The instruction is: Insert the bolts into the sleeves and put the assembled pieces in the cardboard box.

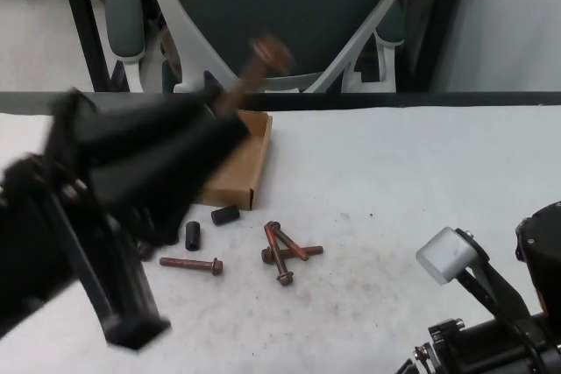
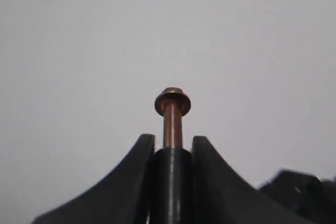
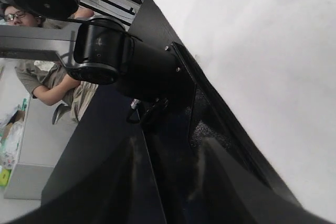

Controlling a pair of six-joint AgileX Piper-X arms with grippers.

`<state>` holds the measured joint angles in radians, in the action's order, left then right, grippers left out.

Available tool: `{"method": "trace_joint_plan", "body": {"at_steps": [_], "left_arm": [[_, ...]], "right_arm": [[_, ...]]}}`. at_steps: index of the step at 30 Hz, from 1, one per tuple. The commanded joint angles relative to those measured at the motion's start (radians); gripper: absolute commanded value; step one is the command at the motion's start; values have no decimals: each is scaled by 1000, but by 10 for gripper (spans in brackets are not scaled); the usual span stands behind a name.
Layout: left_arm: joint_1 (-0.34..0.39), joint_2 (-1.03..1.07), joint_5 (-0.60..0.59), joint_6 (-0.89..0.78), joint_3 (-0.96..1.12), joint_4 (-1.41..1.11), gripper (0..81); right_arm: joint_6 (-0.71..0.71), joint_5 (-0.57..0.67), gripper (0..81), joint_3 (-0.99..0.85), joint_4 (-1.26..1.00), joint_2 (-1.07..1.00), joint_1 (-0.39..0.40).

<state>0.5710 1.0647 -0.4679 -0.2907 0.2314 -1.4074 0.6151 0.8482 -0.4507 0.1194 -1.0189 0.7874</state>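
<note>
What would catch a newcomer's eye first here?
The left gripper, raised near the box, holds a sleeve with a bolt seated in it. In front of the box, loose bolts and spare sleeves lie on the bench.

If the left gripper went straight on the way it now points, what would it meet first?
The way looks free: past the left gripper and the bolt in its sleeve, just a plain pale surface, distance unclear.

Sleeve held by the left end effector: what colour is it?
The sleeve is black; the bolt through it is coppery brown. Clearest in the left wrist view.
</note>
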Motion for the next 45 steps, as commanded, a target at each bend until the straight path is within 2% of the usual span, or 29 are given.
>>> {"method": "trace_joint_plan", "body": {"at_steps": [1, 8, 17, 28, 32, 35, 38, 42, 44, 45], "left_arm": [[-2, -5, 88, 11, 4, -146, 8], [-2, -22, 161, -72, 7, -146, 8], [-2, -34, 143, -68, 7, -133, 8], [-2, -30, 130, -15, 9, 296, 8], [-2, -27, 130, -4, 47, 477, 8], [-2, -25, 144, 112, 110, 644, 8], [-2, -23, 203, 205, 182, 792, 8], [-2, -22, 315, 291, 265, 963, 8], [-10, -22, 352, 325, 275, 975, 8], [-21, -22, 352, 329, 275, 974, 8]], "right_arm": [[14, 40, 378, -2, -1, 3, 0], [14, 53, 378, -2, -4, 3, 0], [14, 57, 378, -2, -3, 3, 0], [-5, 38, 378, -2, -3, 3, 0], [-61, -39, 378, -2, -1, 3, 0], [-78, -88, 371, -2, 22, 3, 0], [-109, -106, 305, -2, 84, 3, 0], [-152, -101, 128, -2, 130, 3, 0], [-166, -92, 26, -2, 130, 3, 0], [-179, -81, 0, -2, 130, 3, 0]]}}
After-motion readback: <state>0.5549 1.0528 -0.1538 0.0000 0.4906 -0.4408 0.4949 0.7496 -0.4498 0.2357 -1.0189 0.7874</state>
